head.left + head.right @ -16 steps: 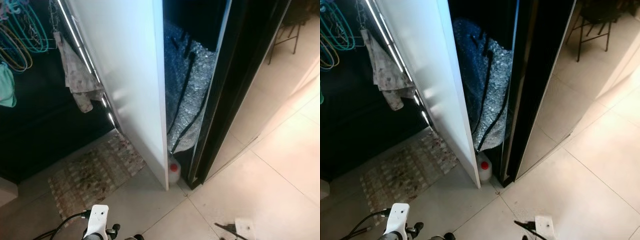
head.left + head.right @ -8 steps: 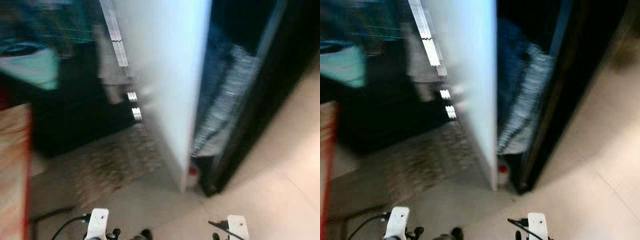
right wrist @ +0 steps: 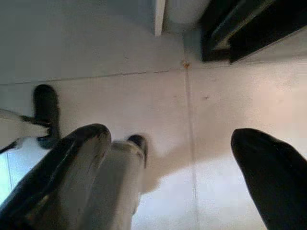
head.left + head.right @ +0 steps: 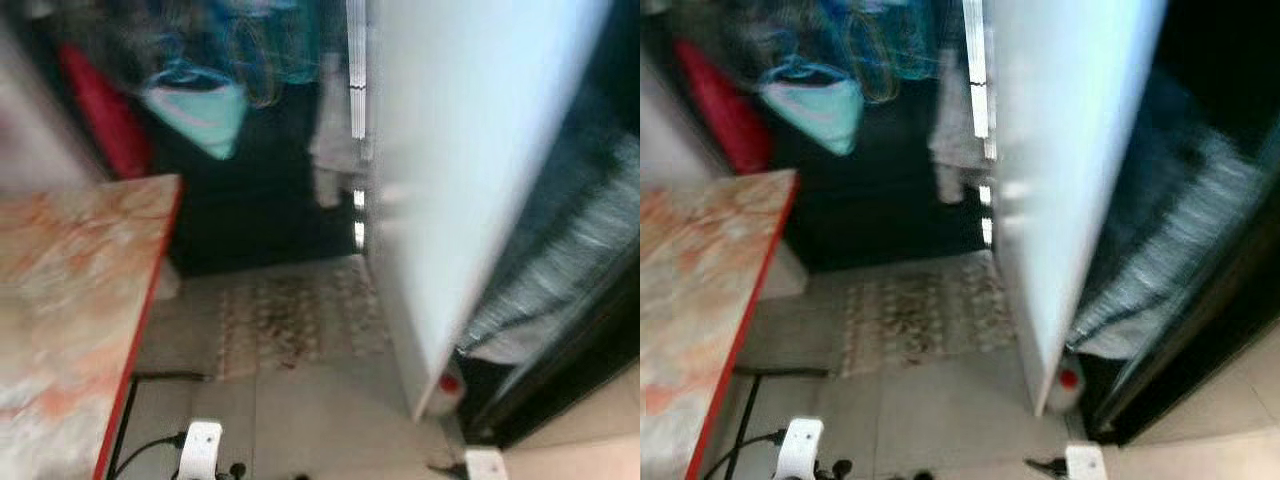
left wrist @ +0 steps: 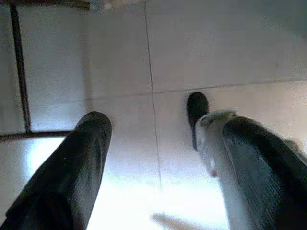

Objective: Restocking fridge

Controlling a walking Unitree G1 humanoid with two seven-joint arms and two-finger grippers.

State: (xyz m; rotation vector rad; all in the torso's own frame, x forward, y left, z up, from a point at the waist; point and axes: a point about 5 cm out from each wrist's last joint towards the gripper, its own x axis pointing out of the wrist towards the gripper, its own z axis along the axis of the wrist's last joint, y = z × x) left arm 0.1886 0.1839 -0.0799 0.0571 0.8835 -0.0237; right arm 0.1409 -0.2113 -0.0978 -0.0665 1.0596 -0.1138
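Doorway: white door (image 4: 470, 180) stands ajar on the right of the head views; behind it a silvery bag (image 4: 560, 270) fills the dark gap, and a jug with red cap (image 4: 447, 385) sits on the floor at the door's lower corner.
Head views, change: the whole picture has swung since a second ago, so the camera turned to the left; the doorway itself did not move. A marble surface with red edge (image 4: 70, 290) has come in at the left, and the mat (image 4: 295, 315) lies between it and the door. The blur suggests that the robot is turning.
Meaning for task: I judge that the robot turns away from the doorway, perhaps toward the surface to fetch stock; nothing to restock can be seen yet.
Left wrist view: left gripper (image 5: 158, 158) hangs over the tiled floor (image 5: 216, 43), jaws spread apart, holding nothing.
Right wrist view: right gripper (image 3: 177, 172) hangs above the floor near the door's foot, jaws released, also empty.
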